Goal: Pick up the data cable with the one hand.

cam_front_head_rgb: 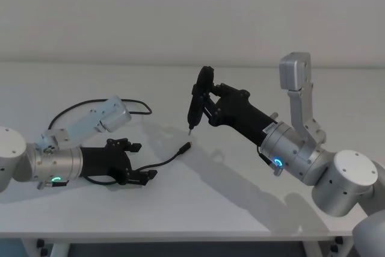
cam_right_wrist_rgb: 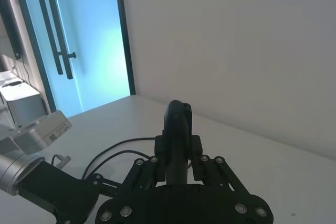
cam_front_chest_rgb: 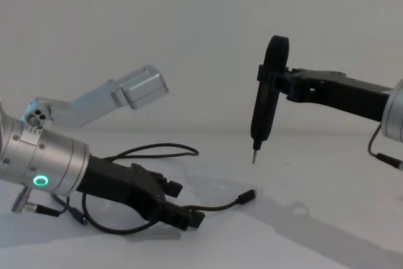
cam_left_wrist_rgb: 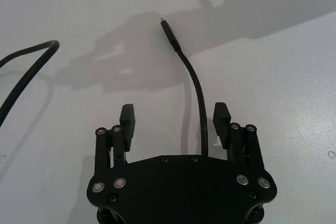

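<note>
— Left gripper?
— Left gripper (cam_front_head_rgb: 142,161) sits low over the white table (cam_front_head_rgb: 240,209), on the robot's left. Its fingers (cam_left_wrist_rgb: 128,119) are apart, with nothing clamped.
— Data cable?
— Data cable (cam_front_head_rgb: 169,159) lies on the table in loose loops. One stretch runs between the parted fingers, closer to one of them; contact cannot be told. Its free plug (cam_front_head_rgb: 187,146) rests on the table just beyond the fingertips, toward the centre.
— Right gripper?
— Right gripper (cam_front_head_rgb: 209,97) stands above the table's middle, closed on a black pen-shaped tool (cam_front_head_rgb: 194,109). The metal tip points down, clear of the surface.
</note>
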